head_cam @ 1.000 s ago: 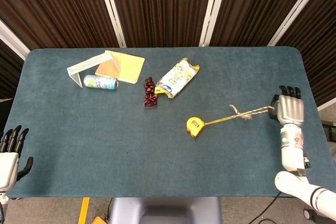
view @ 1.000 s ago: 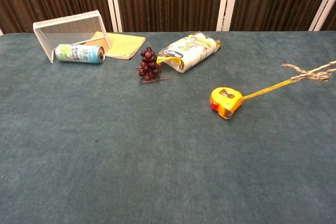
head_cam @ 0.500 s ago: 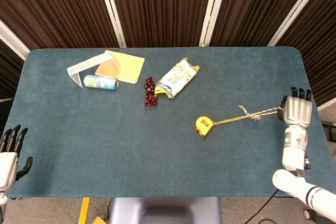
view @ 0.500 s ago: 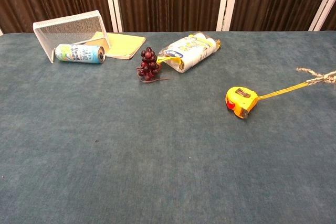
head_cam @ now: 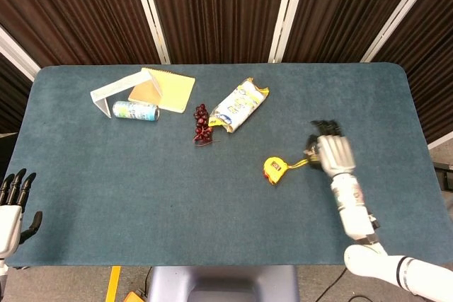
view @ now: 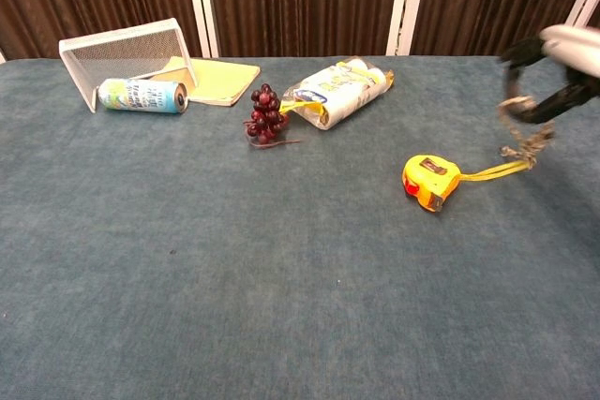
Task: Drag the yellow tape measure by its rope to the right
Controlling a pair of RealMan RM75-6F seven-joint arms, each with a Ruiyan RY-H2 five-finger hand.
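Observation:
The yellow tape measure (head_cam: pixel 275 170) (view: pixel 430 181) lies on the blue table right of centre, with a short yellow strip (view: pixel 487 172) running out to a frayed rope (view: pixel 521 138). My right hand (head_cam: pixel 333 152) (view: pixel 565 70) hovers just right of the tape measure, blurred in the chest view. It holds the rope (head_cam: pixel 310 153), which hangs slack from its fingers in a loop. At the table's near left corner my left hand (head_cam: pixel 12 210) stays raised, fingers apart and holding nothing.
At the back left are a white mesh tray (head_cam: pixel 113 90), a lying can (head_cam: pixel 135 110) and a yellow notepad (head_cam: pixel 166 90). Grapes (head_cam: pixel 202 125) and a snack bag (head_cam: pixel 239 104) lie behind the tape measure. The table's right edge (head_cam: pixel 417 139) is beyond my right hand.
The tape measure first slid right with the taut rope. Since then my right hand has swung back left toward it and the rope has gone slack. The left hand stayed put.

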